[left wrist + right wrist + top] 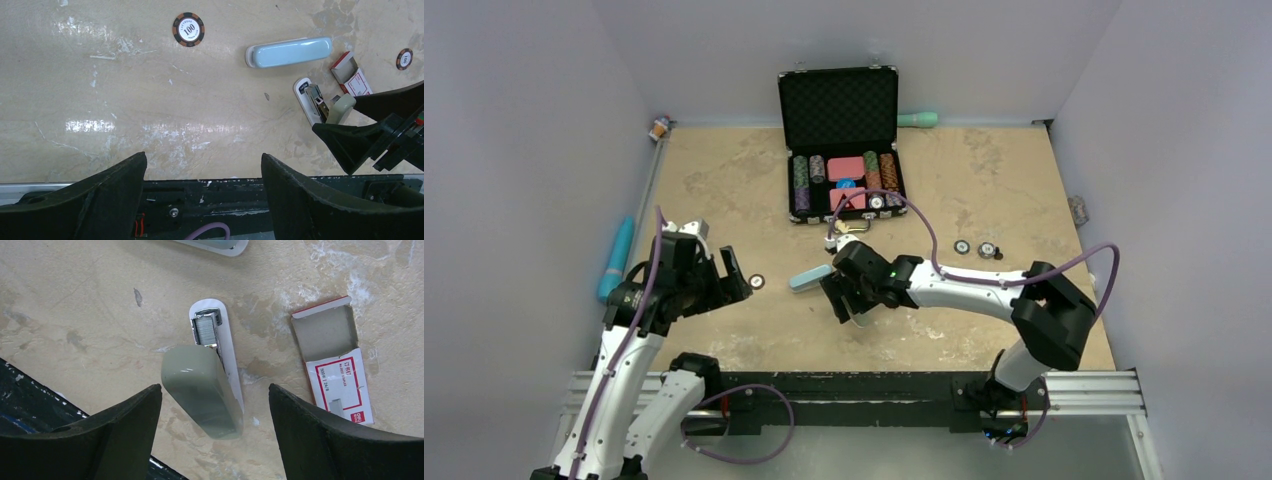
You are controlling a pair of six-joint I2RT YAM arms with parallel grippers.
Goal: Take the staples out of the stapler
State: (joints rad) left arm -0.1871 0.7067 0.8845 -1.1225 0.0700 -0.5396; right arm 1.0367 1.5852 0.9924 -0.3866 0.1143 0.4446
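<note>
Hovering over the staples (205, 330), right end effector (214, 392) gapes.

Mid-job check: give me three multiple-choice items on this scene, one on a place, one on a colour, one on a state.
1. In the right wrist view, the staple box lies: A) right of the stapler; B) left of it; C) on it.
2. The box's print is: A) blue; B) red; C) green.
3. The stapler's top is: A) shut flat; B) removed; C) raised, staples showing.
A: the box sits past the stapler's right side. B: red border and lettering. C: a silvery strip shows under the lifted top.
</note>
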